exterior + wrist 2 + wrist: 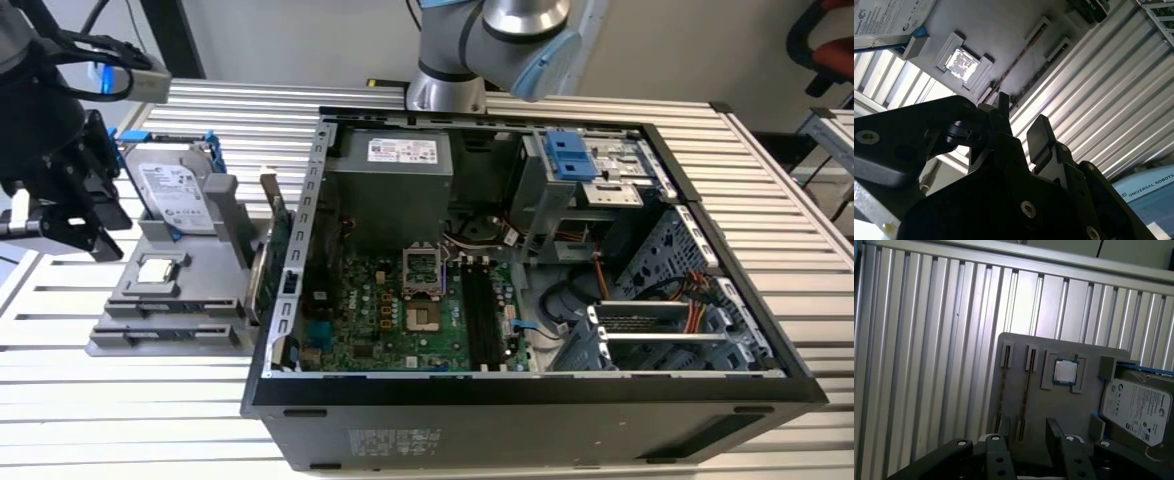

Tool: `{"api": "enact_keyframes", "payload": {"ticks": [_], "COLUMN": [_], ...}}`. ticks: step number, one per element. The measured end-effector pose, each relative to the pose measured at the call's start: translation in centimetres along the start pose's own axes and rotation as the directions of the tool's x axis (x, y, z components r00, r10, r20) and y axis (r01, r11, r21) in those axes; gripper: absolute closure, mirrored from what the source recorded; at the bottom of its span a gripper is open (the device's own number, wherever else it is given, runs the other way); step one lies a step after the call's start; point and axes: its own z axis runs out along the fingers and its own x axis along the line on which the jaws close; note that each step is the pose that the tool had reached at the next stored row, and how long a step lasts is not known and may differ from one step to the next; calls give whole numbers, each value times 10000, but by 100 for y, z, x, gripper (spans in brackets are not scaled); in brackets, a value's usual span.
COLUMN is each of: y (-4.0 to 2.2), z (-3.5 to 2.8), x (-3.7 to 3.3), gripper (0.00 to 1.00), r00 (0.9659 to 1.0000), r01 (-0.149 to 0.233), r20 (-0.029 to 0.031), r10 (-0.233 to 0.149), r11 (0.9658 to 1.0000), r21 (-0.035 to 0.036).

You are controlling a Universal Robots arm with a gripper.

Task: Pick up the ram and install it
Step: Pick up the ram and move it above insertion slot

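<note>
The ram shows as two thin dark sticks standing on edge in the slots of a grey fixture point(1054, 405); one ram stick point(1025, 387) runs between two pairs of slot brackets, and I see it again in the second wrist view point(1026, 50). My black gripper point(78, 222) hangs at the exterior view's left, beside and a little above the fixture point(160, 320). In both wrist views its fingers point(1054, 427) stand apart with nothing between them, so the gripper point(1021, 117) is open and clear of the sticks.
On the fixture also sit a small square silver processor point(1065, 371) and a silver hard drive point(174, 190) in blue rails. The open computer case point(534, 390) lies to the exterior view's right, its green motherboard point(400, 320) exposed. A green board point(274, 265) stands between fixture and case.
</note>
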Motion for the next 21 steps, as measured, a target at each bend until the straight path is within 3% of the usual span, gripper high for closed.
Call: {"api": "enact_keyframes", "payload": {"ticks": [11,12,21], "y": [1,4,22], "z": [28,95,136], "x": [1,4,4], "gripper": [0,0,0], "r00": [10000,10000,10000], "r01": [0,-1,0], "r20": [-1,-1,-2], "r10": [0,1,0], "r11": [10000,10000,10000], "r21": [0,0,-2]}}
